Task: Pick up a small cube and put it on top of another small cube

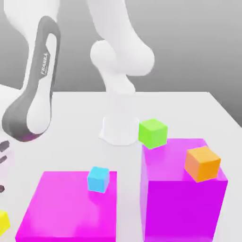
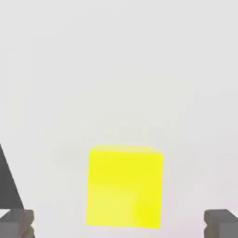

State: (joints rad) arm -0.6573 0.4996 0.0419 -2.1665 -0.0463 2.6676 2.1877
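Hand view: fingers (image 2: pixel 18 223) spread wide, hovering astride the yellow cube (image 2: pixel 124 187).

Bright, even light washes my white table (image 1: pixel 189 108); shadows stay faint, no glare, edges look slightly soft.

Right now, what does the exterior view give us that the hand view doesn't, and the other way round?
Exterior view alone: the green cube and orange cube on the tall magenta block, the blue cube on the low magenta block, and the arm's base. Hand view alone: the end effector, open, its fingertips flanking the yellow cube with gaps on both sides. Shared: that yellow cube and the white table.
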